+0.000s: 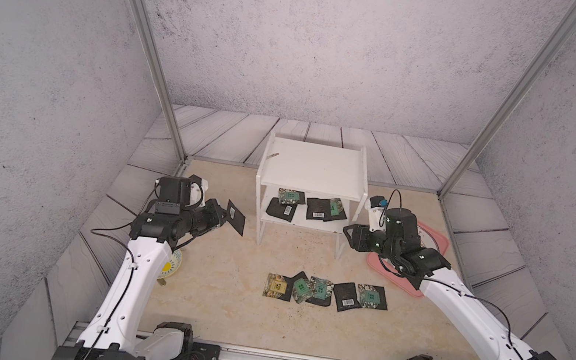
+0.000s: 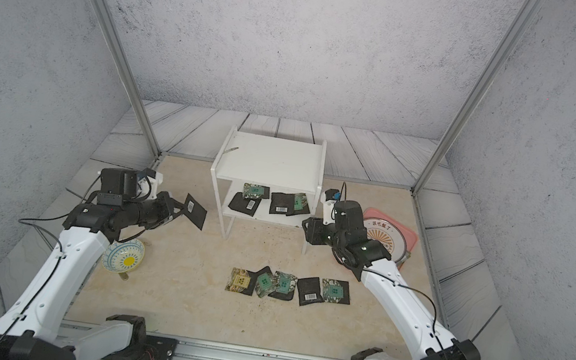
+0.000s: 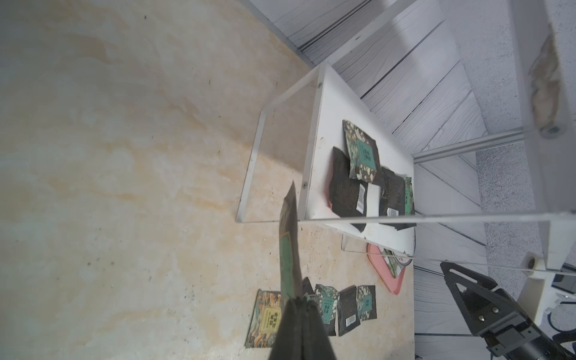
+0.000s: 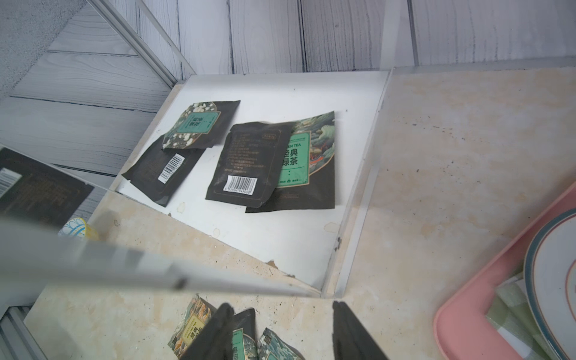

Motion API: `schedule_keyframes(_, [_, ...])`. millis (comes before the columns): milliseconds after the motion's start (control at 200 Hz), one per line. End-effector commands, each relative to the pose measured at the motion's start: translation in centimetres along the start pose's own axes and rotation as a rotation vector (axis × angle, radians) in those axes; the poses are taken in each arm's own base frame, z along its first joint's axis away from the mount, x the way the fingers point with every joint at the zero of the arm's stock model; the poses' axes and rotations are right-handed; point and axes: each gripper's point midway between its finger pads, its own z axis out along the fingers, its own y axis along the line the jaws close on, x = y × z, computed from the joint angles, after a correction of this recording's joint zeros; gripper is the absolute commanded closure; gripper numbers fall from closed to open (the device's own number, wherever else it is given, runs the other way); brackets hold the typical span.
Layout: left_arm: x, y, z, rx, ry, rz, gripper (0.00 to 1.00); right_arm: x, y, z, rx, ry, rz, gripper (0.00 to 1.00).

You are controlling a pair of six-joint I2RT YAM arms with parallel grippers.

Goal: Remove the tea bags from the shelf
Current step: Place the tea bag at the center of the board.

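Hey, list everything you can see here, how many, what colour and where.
table: one, beige marbled, under everything.
shelf: one, white, two-tier, back middle of the table.
tea bags on the shelf: four, black and green, lower board, two overlapping pairs.
tea bags on the table: five showing, black, green, one yellow-labelled, row before the shelf.
held tea bag: one, black, barcode showing, in the air left of the shelf.
tray: one, pink, right of the shelf.
plate: one, white, on the tray.
bowl: one, blue-white, yellow centre, by the left arm.
left gripper: black, shut on the held tea bag.
right gripper: black, open, empty, near the shelf's right front leg.
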Motion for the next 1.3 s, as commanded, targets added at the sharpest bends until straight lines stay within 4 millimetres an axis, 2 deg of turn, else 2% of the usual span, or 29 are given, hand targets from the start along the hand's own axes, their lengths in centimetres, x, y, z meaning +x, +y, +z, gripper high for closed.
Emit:
schedule_keyframes(0, [1.9,0.7,-1.0,-0.022,0.034,-0.024,1.0,-0.4,0.2,-1.5,0.011,-0.022,-0.012,0.46])
schedule_keyframes(80, [3.6,0.7,-0.9,-0.01,0.096,-0.049,1.0,-0.3,0.2,-1.9,0.009,-0.029,-0.007,0.45])
schedule_keyframes(245, [7.3,1.2,0.9,0.024,0.171,-0.107,1.0,0.1,0.1,-2.7,0.016,-0.037,-0.002,0.45])
schedule_keyframes(520, [11.6,0.7,4.2,0.046,0.252,-0.096,1.0,1.1,-0.4,-3.7,0.038,-0.044,0.008,0.44])
schedule_keyframes(731, [13.3,1.0,6.7,0.051,0.294,-0.107,1.0,2.6,-1.0,-3.8,0.049,-0.031,0.035,0.44])
schedule_keyframes(1001, [14.7,1.8,9.0,0.06,0.329,-0.123,1.0,3.1,-1.3,-3.8,0.057,-0.029,0.032,0.44])
schedule_keyframes(1291, [16.0,2.9,10.1,0.035,0.359,-0.117,1.0,3.9,-1.4,-3.4,0.056,-0.005,0.044,0.44])
